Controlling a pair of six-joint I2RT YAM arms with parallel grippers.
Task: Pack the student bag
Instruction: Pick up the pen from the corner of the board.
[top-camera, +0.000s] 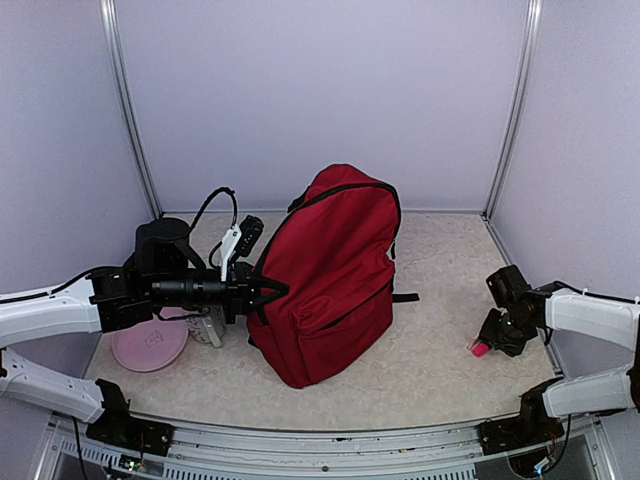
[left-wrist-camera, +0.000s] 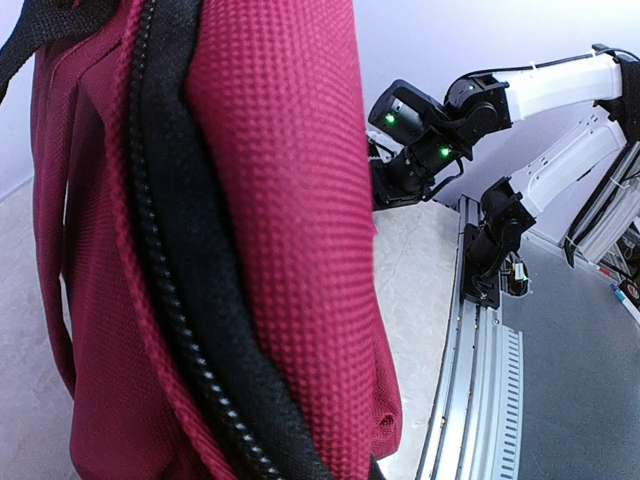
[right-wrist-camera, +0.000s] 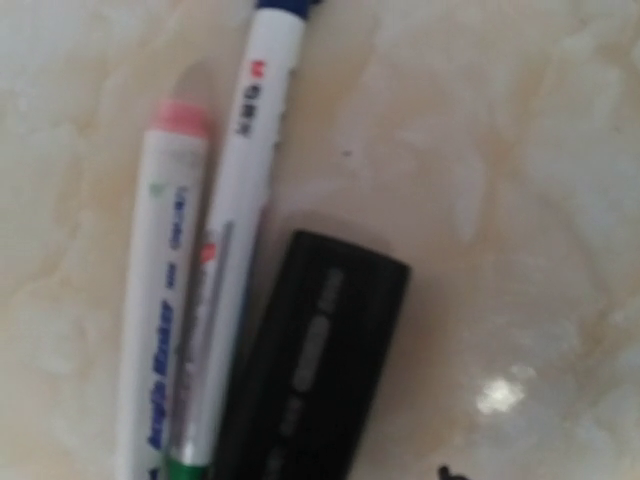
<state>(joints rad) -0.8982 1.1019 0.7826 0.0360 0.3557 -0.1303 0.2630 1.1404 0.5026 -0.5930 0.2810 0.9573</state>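
Arm (top-camera: 50, 312) on left stretches level, closed end effector (top-camera: 270, 290) at student bag (top-camera: 335, 270).

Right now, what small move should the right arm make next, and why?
Probably lower the right fingers slightly until they straddle the black object, then close. The pink-capped pen and the blue-capped pen lie side by side on the table, apparently not gripped; the black printed object lies beside them. The red bag stands upright.
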